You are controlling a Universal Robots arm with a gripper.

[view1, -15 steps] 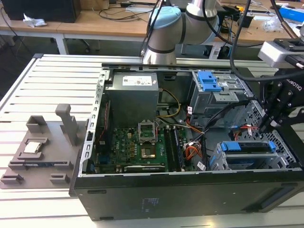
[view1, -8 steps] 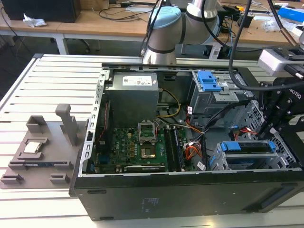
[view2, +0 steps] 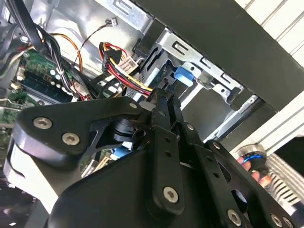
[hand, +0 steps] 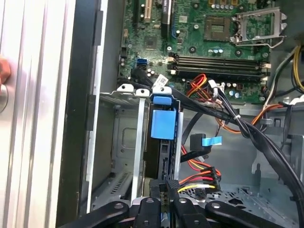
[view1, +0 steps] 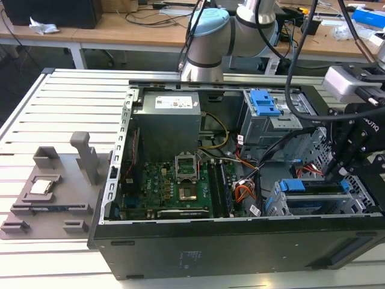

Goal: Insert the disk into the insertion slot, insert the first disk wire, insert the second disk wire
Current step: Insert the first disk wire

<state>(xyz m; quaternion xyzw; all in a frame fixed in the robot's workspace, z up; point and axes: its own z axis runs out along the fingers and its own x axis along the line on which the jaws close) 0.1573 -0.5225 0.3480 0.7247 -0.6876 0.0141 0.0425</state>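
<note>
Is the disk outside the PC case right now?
No, the disk sits inside the insertion slot, its blue caddy between the grey cage walls.

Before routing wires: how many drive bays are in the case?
2: the taller grey bay with a blue latch, and the insertion slot holding the disk, near the gripper. Cables may hide more.

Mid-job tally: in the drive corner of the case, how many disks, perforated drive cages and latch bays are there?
disk in its blue caddy: 1
perforated drive cage: 1
taller bay with the blue latch: 1
Total: 3
</note>
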